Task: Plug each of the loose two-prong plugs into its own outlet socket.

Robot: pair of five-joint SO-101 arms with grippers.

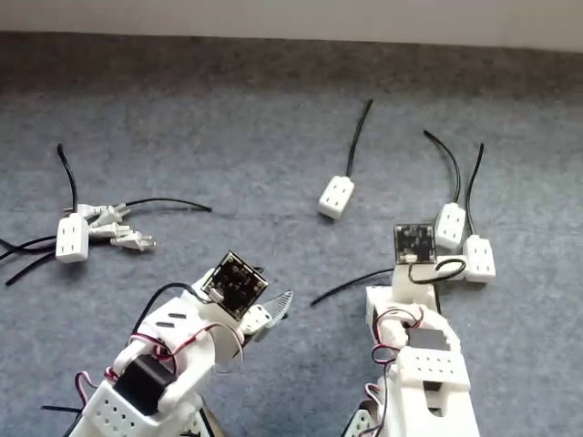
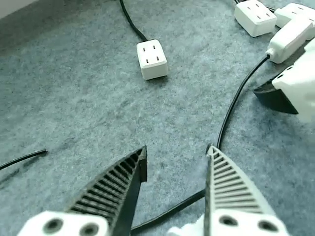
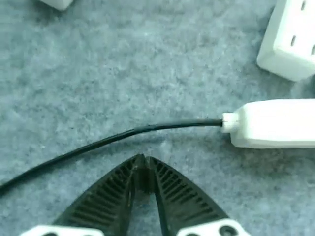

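A bench [image 1: 228,118] covered in grey, felt-like fabric fills the high view; the weave is mottled and slightly fuzzy; its far edge lies in a darker band; beyond it runs a pale strip [image 1: 364,16].

Table [image 1: 228,118]: mottled grey, felt-like. Outlet sockets [image 1: 336,196] + plugs [image 3: 275,124] all white; cords [image 1: 358,137] black. Left gripper [image 2: 176,148] & right gripper [image 3: 144,158]: black fingers w/ ribbed pattern (white mounts behind). Arms [image 1: 428,373] white, w/ red, white & black wires [image 1: 393,320]. Wrist boards [image 1: 235,282] black w/ pale dots.
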